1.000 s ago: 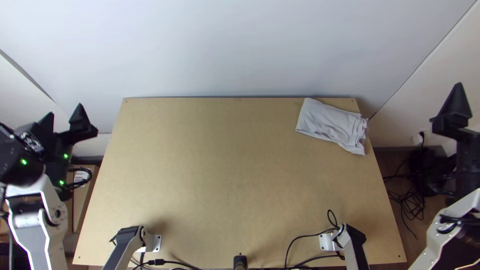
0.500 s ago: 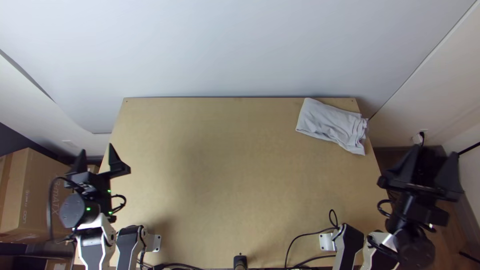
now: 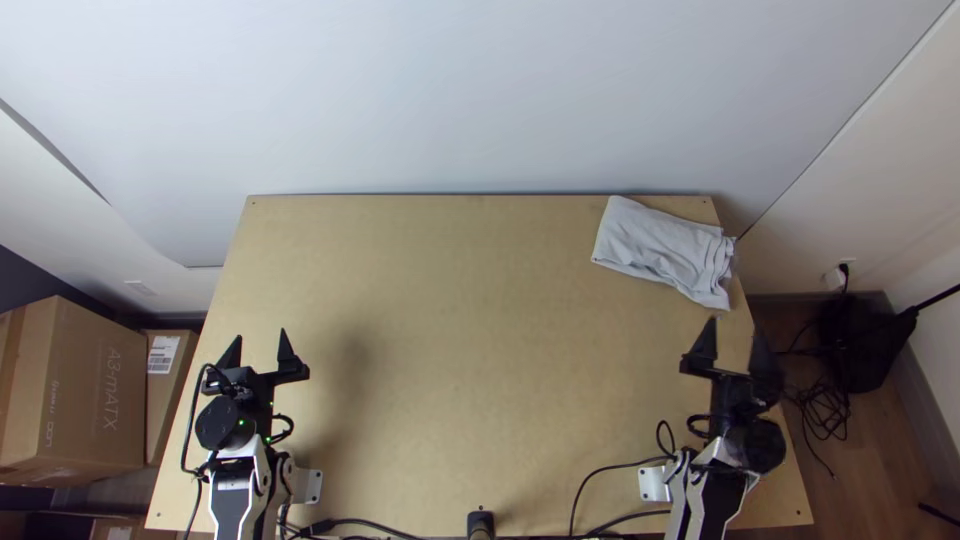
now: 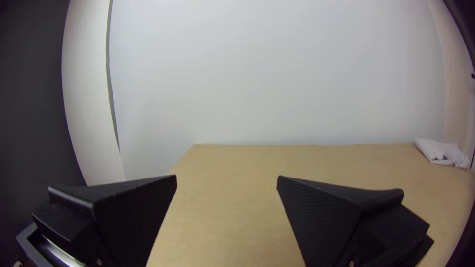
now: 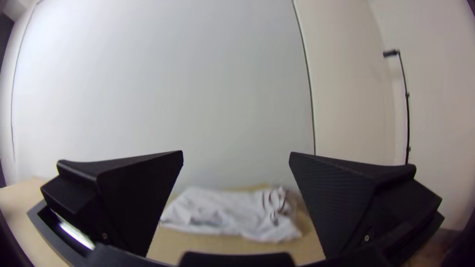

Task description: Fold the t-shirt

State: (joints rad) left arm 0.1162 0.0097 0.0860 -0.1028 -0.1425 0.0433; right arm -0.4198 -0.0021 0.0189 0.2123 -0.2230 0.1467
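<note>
With left jaws and right jaws spread wide, I judge the t-shirt (image 3: 662, 248) light and limp, best pinched at its rumpled end (image 3: 719, 266)

Pale grey t-shirt (image 3: 660, 248) (tan table (image 3: 450, 350))

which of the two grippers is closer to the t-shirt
The right gripper, at the side of the table with the t-shirt; the left gripper is at the opposite side.
</note>
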